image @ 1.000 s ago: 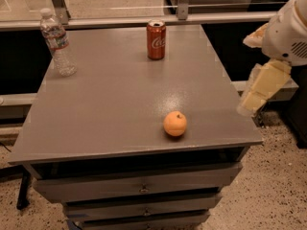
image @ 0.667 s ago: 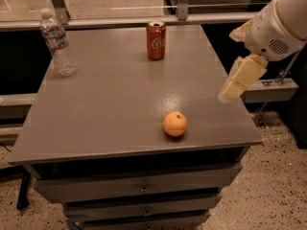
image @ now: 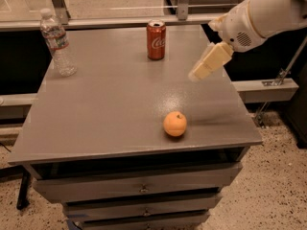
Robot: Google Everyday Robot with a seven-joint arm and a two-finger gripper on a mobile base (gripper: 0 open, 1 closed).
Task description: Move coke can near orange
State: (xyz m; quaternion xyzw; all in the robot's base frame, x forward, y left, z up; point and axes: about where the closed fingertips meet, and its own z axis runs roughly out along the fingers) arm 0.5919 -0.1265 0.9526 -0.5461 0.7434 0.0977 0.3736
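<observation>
arm (image: 268, 13) slants in from the right; gripper (image: 195, 74), fingers apart, hangs over the table (image: 105, 109) between coke can (image: 156, 40) and orange (image: 175, 124); bottle (image: 57, 42) far left.

Single elevated view, set at the front of the grey drawer cabinet (image: 139, 188), facing its rear edge and looking steeply down; medium range, whole tabletop (image: 105, 109) in frame, speckled floor (image: 278, 176) at lower right. Gripper (image: 200, 72) shows at upper right, over the tabletop's right rear part
</observation>
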